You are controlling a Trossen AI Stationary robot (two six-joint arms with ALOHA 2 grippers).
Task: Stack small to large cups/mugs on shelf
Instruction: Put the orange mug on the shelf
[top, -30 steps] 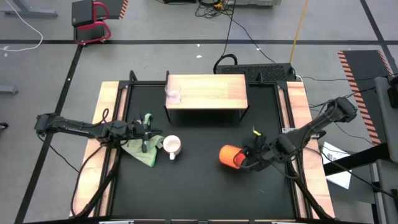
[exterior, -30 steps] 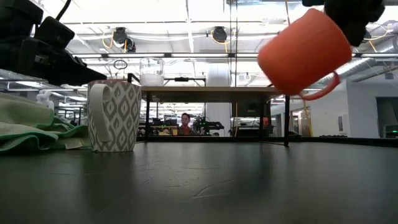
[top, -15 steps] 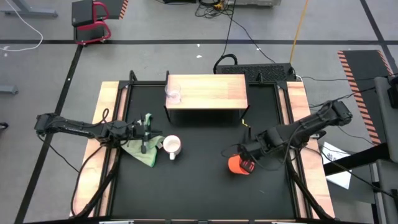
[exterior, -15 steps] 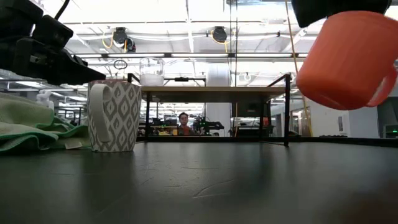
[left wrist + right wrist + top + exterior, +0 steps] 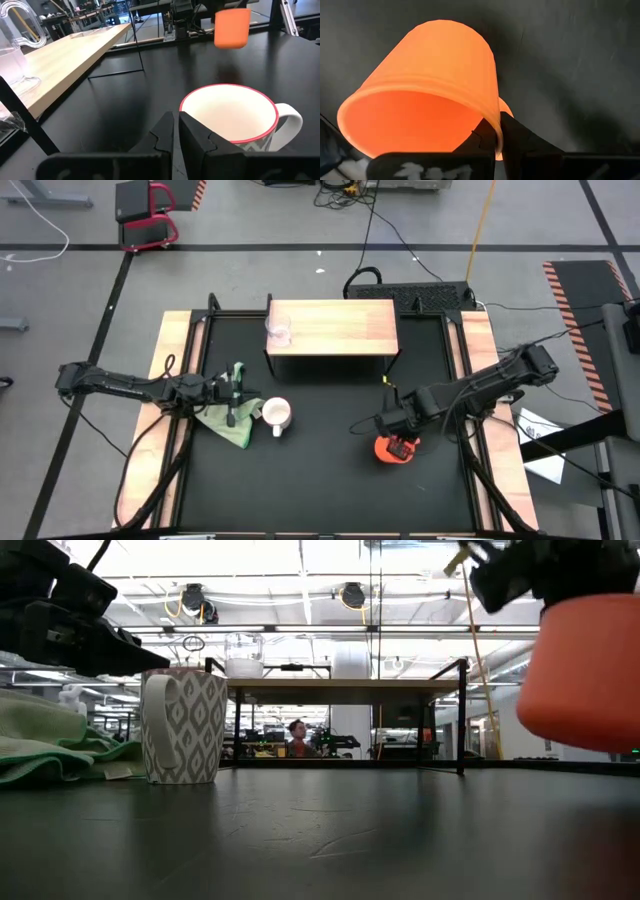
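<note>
- The bench [image 5: 320, 490] has a black top with light wooden strips down both sides; everything below rests on it or hangs over it.
- The shelf [image 5: 340, 325] stands at the far middle of the bench, a light wooden top on thin black legs.
- The right arm reaches in from the right edge, with the right hand [image 5: 398, 442] over the right half of the bench, nearer than the shelf.
- The left arm lies along the left side, and the left hand [image 5: 176, 131] points at the white mug with its fingers pressed together on nothing.
- A green cloth [image 5: 228, 420] lies crumpled under the left hand, just left of the white mug.
- The white mug [image 5: 277, 415], grey-patterned with a red rim, stands upright left of centre, its handle toward the near edge.
- The orange mug [image 5: 390, 448] hangs mouth-up off the bench top, clear of it in the low view; the right hand's fingers are closed on its rim, one inside and one outside.
- The small clear glass cup [image 5: 279, 332] sits on the shelf's left end.
</note>
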